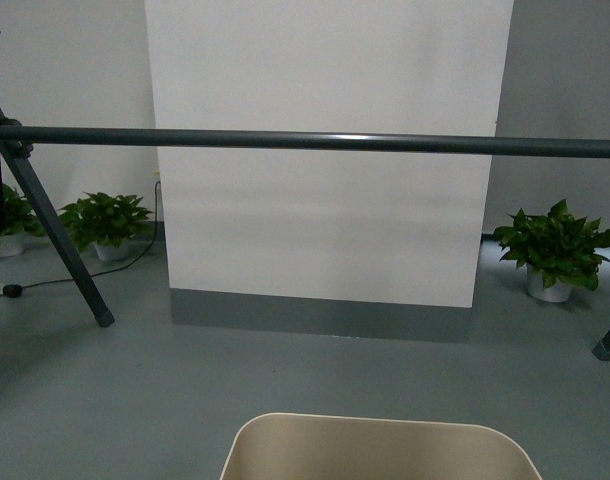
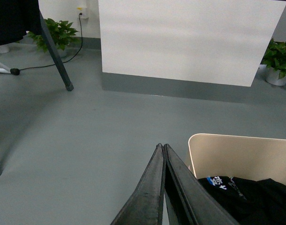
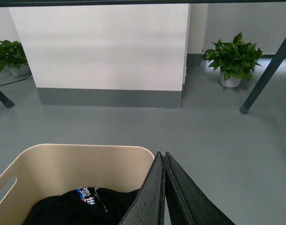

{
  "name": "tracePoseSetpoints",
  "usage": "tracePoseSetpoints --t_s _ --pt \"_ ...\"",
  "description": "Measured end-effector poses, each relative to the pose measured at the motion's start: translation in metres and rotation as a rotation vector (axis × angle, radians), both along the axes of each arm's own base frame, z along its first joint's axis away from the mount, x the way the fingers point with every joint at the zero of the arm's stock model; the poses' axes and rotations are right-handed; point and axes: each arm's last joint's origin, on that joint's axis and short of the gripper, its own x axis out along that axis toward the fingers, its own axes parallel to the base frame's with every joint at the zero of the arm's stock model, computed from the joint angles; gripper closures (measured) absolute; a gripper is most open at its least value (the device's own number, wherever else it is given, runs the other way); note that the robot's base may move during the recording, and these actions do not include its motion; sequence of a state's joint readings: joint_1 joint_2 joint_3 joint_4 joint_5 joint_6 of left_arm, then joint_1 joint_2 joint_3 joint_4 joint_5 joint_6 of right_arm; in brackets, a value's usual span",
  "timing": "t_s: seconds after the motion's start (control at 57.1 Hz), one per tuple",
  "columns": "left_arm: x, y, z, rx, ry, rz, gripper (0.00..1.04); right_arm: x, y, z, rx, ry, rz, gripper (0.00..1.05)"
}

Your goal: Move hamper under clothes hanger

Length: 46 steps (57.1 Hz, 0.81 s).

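Observation:
The beige hamper (image 1: 380, 448) sits on the grey floor at the bottom of the front view, only its far rim showing. In the wrist views its rim (image 2: 237, 138) (image 3: 82, 147) encloses a black garment (image 2: 248, 197) (image 3: 82, 206) with blue and white print. The clothes hanger bar (image 1: 315, 142) crosses the front view ahead of the hamper, with splayed legs (image 1: 60, 235) at left and a foot (image 1: 607, 346) at right. My left gripper (image 2: 162, 146) is shut, beside the hamper's left side. My right gripper (image 3: 161, 154) is shut, by its right corner.
A white panel (image 1: 325, 150) with a grey base stands behind the bar. Potted plants (image 1: 105, 222) (image 1: 553, 250) sit against the wall left and right. A black cable (image 1: 80, 272) runs across the floor at left. A dark cloth (image 2: 14, 18) hangs at the hanger's left end.

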State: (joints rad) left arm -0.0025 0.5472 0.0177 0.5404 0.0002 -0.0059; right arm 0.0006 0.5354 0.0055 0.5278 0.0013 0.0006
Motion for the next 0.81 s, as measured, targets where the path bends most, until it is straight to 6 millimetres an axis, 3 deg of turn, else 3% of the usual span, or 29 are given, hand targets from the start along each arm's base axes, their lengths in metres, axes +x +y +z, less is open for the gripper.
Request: tracePoseSetpoints --t_s 0.806 --pt "-0.022 0.000 0.003 0.000 -0.011 0.000 1.01 -0.020 0.000 0.003 0.000 -0.011 0.000 1.03"
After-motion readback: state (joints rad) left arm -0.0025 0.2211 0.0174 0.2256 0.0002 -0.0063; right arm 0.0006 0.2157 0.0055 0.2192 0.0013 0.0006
